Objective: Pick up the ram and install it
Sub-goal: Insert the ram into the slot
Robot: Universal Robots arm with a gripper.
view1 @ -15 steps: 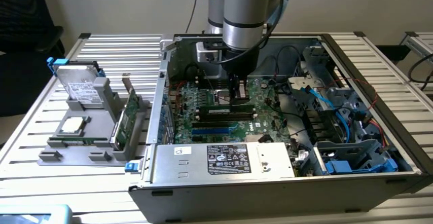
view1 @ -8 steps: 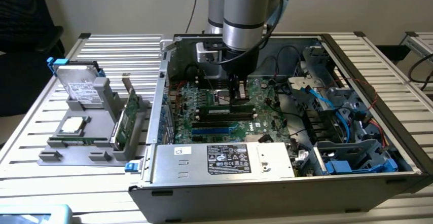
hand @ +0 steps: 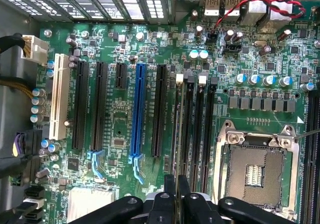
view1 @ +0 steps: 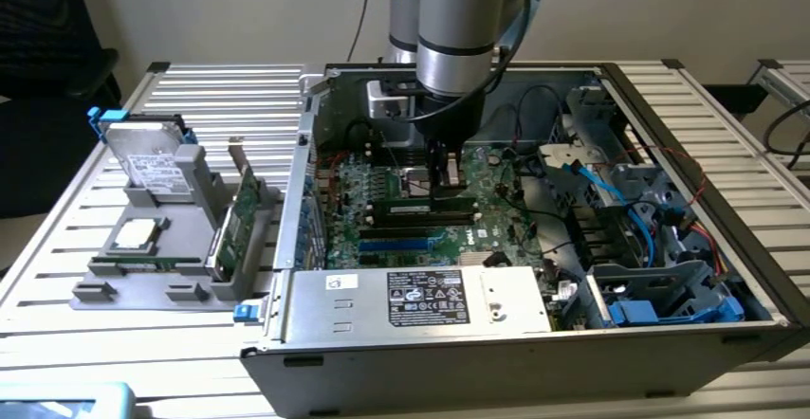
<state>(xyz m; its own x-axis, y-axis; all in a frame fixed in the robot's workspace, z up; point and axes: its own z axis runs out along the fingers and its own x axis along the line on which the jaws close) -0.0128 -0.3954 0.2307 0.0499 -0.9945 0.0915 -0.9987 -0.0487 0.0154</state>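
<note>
Arm is down inside the open computer case [view1: 506, 367], centre of the exterior view; the gripper [view1: 443, 190] hangs just over the motherboard [hand: 125, 114], right at the bank of black memory slots [hand: 200, 124]; jaws are narrow, fingers [hand: 169, 194] nearly together, with a thin strip pinched between them. From the wrist camera that strip looks like the ram [hand: 177, 159] seen edge-on, running along the slot of the bank that lies nearest the blue slot [hand: 137, 109]; it is so thin from this angle that I would not swear to it. The CPU socket [hand: 255, 176] sits bare just beside the bank on the other side.

Over on the exterior view's left, the grey holder [view1: 95, 291] carries the hard drive [view1: 152, 168] and the expansion card [view1: 241, 220], well apart from the work.

So the pick-up looks done; the stick is at the board and lined up with a slot; what is left is the seating itself. Whether it is pressed home and the end clips [hand: 180, 78] are locked, the pictures do not settle.
</note>
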